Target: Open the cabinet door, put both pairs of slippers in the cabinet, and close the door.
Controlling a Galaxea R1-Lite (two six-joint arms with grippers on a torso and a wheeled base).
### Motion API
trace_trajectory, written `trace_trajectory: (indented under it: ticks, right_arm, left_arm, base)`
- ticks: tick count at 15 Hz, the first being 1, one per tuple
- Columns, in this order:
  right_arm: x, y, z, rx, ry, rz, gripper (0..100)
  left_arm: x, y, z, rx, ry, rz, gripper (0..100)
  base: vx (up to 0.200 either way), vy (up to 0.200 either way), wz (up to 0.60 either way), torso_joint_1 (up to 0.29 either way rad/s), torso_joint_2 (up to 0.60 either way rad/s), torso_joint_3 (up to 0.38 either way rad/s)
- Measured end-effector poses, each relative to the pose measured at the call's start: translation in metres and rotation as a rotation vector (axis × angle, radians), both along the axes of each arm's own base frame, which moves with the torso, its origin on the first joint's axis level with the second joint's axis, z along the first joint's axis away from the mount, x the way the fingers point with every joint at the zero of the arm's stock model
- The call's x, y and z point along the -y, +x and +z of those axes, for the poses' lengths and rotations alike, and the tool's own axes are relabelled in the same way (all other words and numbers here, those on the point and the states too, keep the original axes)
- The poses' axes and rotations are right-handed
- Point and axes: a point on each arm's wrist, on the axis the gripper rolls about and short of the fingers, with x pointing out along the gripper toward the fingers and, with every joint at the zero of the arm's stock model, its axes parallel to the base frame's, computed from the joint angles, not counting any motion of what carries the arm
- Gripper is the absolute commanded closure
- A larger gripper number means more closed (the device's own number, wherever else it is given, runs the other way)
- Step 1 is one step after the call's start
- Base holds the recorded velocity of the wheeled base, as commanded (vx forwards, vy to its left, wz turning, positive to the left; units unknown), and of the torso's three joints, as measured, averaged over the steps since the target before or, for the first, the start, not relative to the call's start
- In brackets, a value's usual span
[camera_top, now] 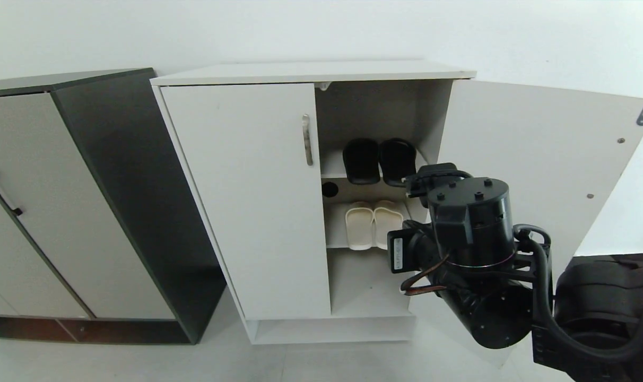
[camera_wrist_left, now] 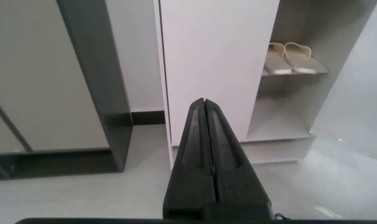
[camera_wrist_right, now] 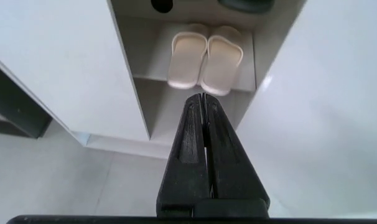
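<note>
Head view: white cabinet [camera_top: 311,71] had its right door [camera_top: 539,159] swung wide with the inner face toward the camera, and its left door [camera_top: 247,201] shut. Black slippers [camera_top: 380,161] sat side by side on the upper shelf [camera_top: 332,171], cream slippers [camera_top: 373,223] on the middle shelf [camera_top: 335,228]. So I'd say stowing was done and only closing was left. The right arm [camera_top: 470,228] stood in front of the opening, just beside the open door. The next move likely calls for getting round to that door's outer face or free edge and pushing it through its arc. No handle showed on the side in view. Left wrist view: left pincer [camera_wrist_left: 204,106] was pressed together, holding nothing, low over the floor [camera_wrist_left: 139,168] before the left door, well apart from the cream pair. It also showed the dark cabinet [camera_wrist_left: 89,74] beside the white one. Right wrist view: right pincer [camera_wrist_right: 204,99] was pressed together and empty, aimed below the cream slippers' shelf, with the open door close alongside. The head view had this pincer's tips hidden behind the wrist, and only a sliver of the black pair showed here.
</note>
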Motion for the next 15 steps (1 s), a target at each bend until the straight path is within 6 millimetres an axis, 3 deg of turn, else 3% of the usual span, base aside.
trace_trajectory:
  ticks: [2, 15]
  right_arm:
    - [0.001, 0.000, -0.001, -0.001, -0.001, -0.002, 100]
    - [0.005, 0.006, -0.011, -0.008, -0.045, -0.015, 100]
  left_arm:
    - [0.000, 0.000, 0.000, 0.000, 0.000, 0.001, 100]
    - [0.000, 0.000, 0.000, 0.000, -0.001, 0.002, 100]
  base:
    - [-0.200, 0.000, 0.00, 0.002, 0.00, 0.007]
    - [0.000, 0.000, 0.00, 0.000, 0.00, 0.000]
